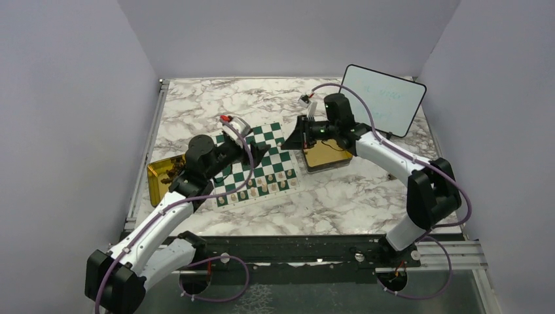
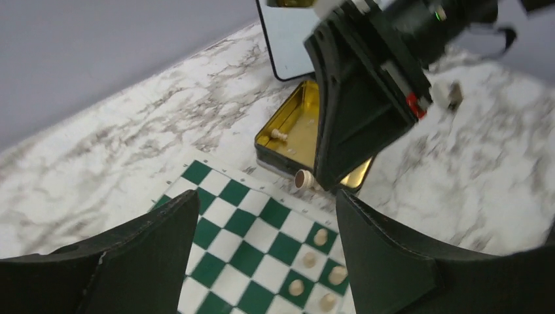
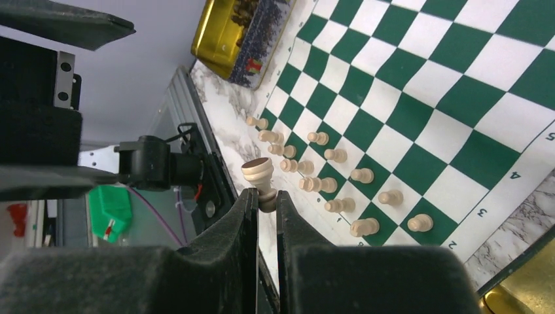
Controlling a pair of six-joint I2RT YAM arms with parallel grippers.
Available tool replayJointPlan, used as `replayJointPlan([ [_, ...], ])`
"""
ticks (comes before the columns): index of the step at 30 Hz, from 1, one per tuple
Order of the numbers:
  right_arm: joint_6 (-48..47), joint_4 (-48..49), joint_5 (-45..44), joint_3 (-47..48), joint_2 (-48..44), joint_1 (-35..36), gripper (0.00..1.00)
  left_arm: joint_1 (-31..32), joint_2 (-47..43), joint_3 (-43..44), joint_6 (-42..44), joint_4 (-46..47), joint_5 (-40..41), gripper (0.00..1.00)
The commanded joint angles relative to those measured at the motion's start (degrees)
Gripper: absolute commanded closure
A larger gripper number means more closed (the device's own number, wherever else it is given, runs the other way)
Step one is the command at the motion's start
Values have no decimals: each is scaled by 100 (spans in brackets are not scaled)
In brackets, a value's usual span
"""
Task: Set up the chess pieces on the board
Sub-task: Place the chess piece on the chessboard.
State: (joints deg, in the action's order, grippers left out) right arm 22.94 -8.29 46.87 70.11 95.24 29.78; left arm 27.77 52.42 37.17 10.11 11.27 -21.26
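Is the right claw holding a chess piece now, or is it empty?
Holding one: the right wrist view shows the right claw shut on a cream chess piece, its base sticking out.

The white border of the flat green-and-white checkered chess mat [image 3: 419,85] carries the numerals 2, 3, 4 and 5, seen from the right wrist. Green marks on the black-framed rectangular whiteboard [image 1: 385,99] are too faint to read.

Plain lavender-grey walls [image 1: 275,33] enclose a marble-patterned table [image 1: 366,203]
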Motion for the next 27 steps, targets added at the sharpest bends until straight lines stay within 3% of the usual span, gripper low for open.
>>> replayJointPlan([
  [1, 1426, 2033, -737, -795, -644, -10, 97, 0, -4, 273, -3915, 535, 959, 25],
  [4, 2262, 3443, -506, -1179, -737, 12, 97, -5, 38, 207, -4901, 664, 1027, 35],
  [7, 2212, 3473, -612, -1122, -748, 36, 97, -17, 28, 292, -6350, 295, 1525, 46],
  [11, 2387, 3839, -813, -1231, -855, 83, 97, -17, 80, 241, -7427, 656, 1348, 47],
  [18, 2657, 4364, -1159, -1412, -911, 282, 97, -23, 420, 449, -7424, 683, 1264, 47],
  [27, 2411, 4192, -1276, -1387, -1005, 427, 96, -22, 565, 328, -7383, 1052, 1527, 59],
])
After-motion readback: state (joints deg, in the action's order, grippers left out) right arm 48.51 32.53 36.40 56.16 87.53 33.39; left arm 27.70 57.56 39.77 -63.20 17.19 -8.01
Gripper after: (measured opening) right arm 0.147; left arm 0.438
